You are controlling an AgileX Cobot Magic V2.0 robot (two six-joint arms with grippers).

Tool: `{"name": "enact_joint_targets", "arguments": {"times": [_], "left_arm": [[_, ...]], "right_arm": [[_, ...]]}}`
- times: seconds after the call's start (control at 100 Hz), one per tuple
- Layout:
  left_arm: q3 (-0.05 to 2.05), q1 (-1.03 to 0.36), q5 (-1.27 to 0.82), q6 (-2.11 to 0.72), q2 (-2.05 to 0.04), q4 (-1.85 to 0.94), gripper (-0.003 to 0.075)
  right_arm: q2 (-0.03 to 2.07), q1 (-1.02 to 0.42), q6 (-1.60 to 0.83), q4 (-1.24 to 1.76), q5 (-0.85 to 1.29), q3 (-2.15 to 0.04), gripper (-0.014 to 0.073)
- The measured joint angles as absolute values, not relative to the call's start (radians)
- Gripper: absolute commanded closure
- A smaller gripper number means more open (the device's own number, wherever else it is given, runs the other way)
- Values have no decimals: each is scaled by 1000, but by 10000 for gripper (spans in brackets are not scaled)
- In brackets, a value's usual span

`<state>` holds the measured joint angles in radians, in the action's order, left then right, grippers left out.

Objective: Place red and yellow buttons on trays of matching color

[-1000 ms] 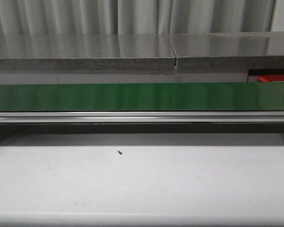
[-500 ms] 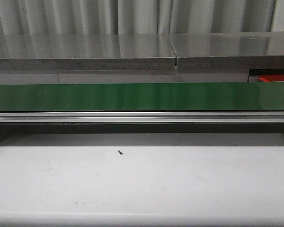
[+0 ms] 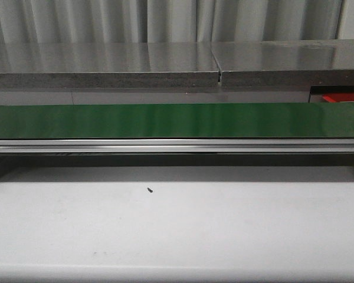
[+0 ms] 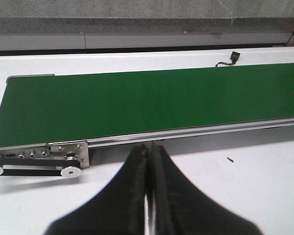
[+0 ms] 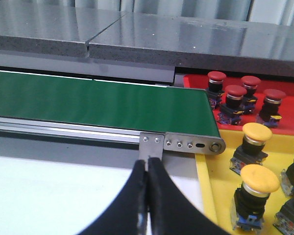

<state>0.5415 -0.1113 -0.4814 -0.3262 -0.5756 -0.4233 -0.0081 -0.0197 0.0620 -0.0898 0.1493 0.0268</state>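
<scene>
Several red buttons (image 5: 235, 92) stand on the red tray (image 5: 192, 82) beyond the belt's end. Several yellow buttons (image 5: 259, 178) stand on the yellow tray (image 5: 219, 193) beside it. My right gripper (image 5: 147, 164) is shut with nothing in it, over the white table just short of the belt's end bracket and to the side of the yellow tray. My left gripper (image 4: 148, 149) is also shut and empty, in front of the belt's other end. The green conveyor belt (image 3: 165, 121) carries no buttons. In the front view only a corner of the red tray (image 3: 344, 97) shows and neither gripper appears.
The belt's metal side rail (image 3: 177, 145) runs across the table. Its drive pulleys (image 4: 68, 171) sit at the left end. A small black connector (image 4: 233, 58) lies behind the belt. A grey stone ledge (image 3: 106, 65) stands at the back. A dark speck (image 3: 149, 190) marks the white table.
</scene>
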Motion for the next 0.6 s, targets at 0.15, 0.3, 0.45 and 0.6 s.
{"name": "enact_joint_targets", "arguments": {"times": [0.15,0.3,0.45,0.6], "left_arm": [[541,-111,-426,-326,-573,-400,739],[527,-111,-351,-246,-510,-279,739],[446,-111,-310,-63,-373,-94,739],[296,-111,-288,91,-203,80,739]], "right_arm": [[-8,-20,64,-89,149,27,662],[-8,-20,64,-89,149,27,662],[-8,-20,64,-89,149,27,662],[-8,-20,64,-89,149,27,662]]}}
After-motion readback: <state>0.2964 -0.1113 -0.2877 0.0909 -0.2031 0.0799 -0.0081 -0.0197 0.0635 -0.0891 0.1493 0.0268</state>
